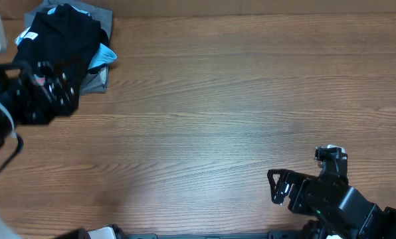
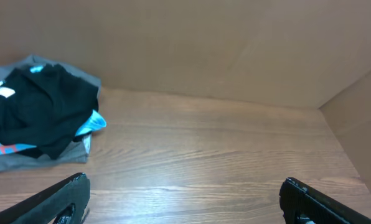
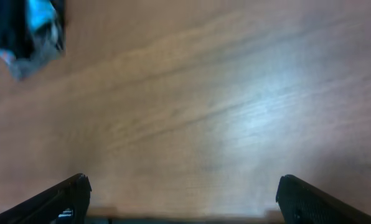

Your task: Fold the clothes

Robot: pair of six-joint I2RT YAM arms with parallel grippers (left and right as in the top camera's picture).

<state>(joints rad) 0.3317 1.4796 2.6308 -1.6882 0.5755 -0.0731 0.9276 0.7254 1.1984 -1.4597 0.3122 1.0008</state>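
My right tool (image 3: 182, 200) hangs at the near right edge of the worktop (image 1: 218, 106), jaws spread wide and gripping nothing, with only wood grain below it. My left tool (image 2: 184, 202) is equally wide open and empty, at the left edge just short of the pile. Between them I have a broad stretch of open wood. In the far left corner the black T-shirt (image 1: 62, 33) lies crumpled on a light blue shirt (image 1: 106, 56) and a grey garment (image 1: 98, 81). A cardboard wall (image 2: 235, 50) closes off the side behind the pile.

A wood-grain table (image 1: 224, 99) with a soft light sheen is backed by plain brown cardboard walls (image 2: 192, 43).
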